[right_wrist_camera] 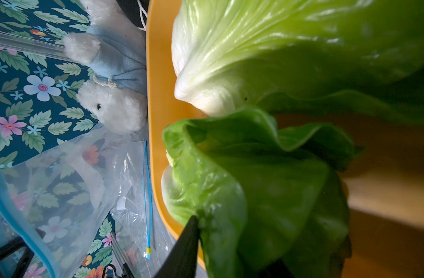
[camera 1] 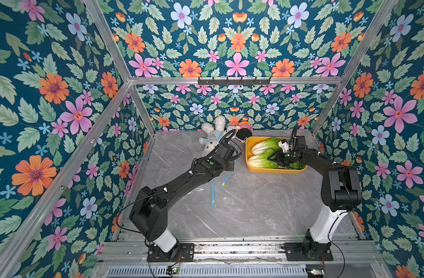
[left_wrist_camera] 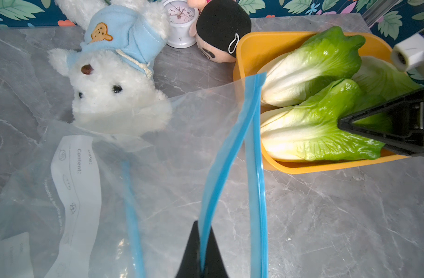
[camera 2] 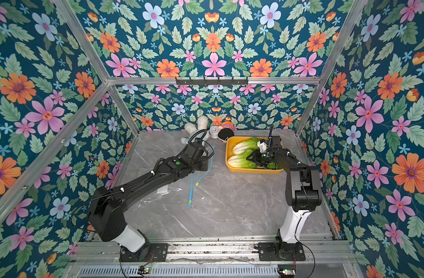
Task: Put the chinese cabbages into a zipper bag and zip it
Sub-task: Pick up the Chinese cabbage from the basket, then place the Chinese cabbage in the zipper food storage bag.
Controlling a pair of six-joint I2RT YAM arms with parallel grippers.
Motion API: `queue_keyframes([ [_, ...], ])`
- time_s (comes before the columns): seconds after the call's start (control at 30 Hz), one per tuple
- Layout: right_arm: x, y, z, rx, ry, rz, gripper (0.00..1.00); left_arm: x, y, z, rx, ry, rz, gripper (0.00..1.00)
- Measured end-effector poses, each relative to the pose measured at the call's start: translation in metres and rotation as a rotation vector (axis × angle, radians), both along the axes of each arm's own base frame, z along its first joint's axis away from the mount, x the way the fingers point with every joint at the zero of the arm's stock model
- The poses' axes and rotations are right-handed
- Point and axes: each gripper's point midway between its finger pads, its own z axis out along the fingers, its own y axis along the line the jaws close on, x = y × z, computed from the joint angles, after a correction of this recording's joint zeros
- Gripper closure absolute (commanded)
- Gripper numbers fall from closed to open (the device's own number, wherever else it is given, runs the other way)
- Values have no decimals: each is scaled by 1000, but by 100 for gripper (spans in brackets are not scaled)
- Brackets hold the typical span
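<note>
From above, in both top views, the left arm [camera 1: 201, 168] stretches over the grey marble table [camera 1: 254, 211]. It crosses the clear zipper bag [camera 2: 167, 192], which lies just left of the yellow tray [camera 1: 273, 170]. The three chinese cabbages [camera 1: 266, 144] lie inside that tray at the table's far right, white bases pointing toward the bag. The right gripper [camera 1: 274, 160] is down in the tray over the leafy end of the nearest head. From up here I cannot tell how its jaws stand.

In the left wrist view, the left gripper [left_wrist_camera: 201, 240] has its jaws pressed together, pinching the bag's blue zip strip [left_wrist_camera: 227, 149]. That lip is raised off the lower one, so the mouth gapes toward the tray. A plush rabbit [left_wrist_camera: 114, 91], a small clock [left_wrist_camera: 180, 21] and a doll [left_wrist_camera: 223, 26] sit along the back wall.

In the right wrist view, one black finger [right_wrist_camera: 185, 248] lies against crinkly green leaves. The other finger is hidden behind them, so I cannot tell whether the leaves are squeezed.
</note>
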Motion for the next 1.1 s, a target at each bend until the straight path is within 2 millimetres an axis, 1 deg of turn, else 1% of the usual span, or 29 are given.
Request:
queue_keyframes([
  [0.03, -1, 0, 3, 1, -10, -1, 88, 0, 0, 0, -1, -1, 0, 100],
  [0.07, -2, -1, 7, 3, -20, -4, 92, 0, 0, 1, -2, -2, 0, 100],
  [0.1, -3, 0, 12, 10, -31, -8, 96, 0, 0, 1, -2, -3, 0, 100],
  [0.17, -3, 0, 23, 17, -62, -10, 99, -1, 1, 2, -3, -4, 0, 100],
  [0.3, -9, -4, 44, 39, -111, -34, 100, -1, 1, 4, -7, -7, 0, 100],
  [0.37, -13, -7, 59, 45, -133, -62, 100, -1, 0, 4, -10, -5, -4, 100],
  [0.47, -24, -13, 89, 49, -189, -104, 100, -2, 0, 5, -13, -4, -7, 100],
  [0.57, -39, -16, 118, 51, -250, -140, 100, -2, -2, 7, -22, -7, -11, 100],
  [0.7, -66, -14, 154, 79, -317, -161, 100, -4, -7, 10, -46, -3, -30, 100],
  [0.77, -80, -8, 169, 94, -344, -154, 100, -6, -11, 11, -54, 2, -44, 100],
  [0.93, -117, 30, 206, 145, -400, -58, 100, -12, -23, 18, -79, 1, -76, 100],
  [1.0, -127, 41, 215, 174, -406, -32, 100, -14, -27, 19, -86, 1, -88, 100],
  [1.1, -135, 54, 219, 202, -390, -16, 100, -16, -30, 21, -94, 2, -95, 100],
])
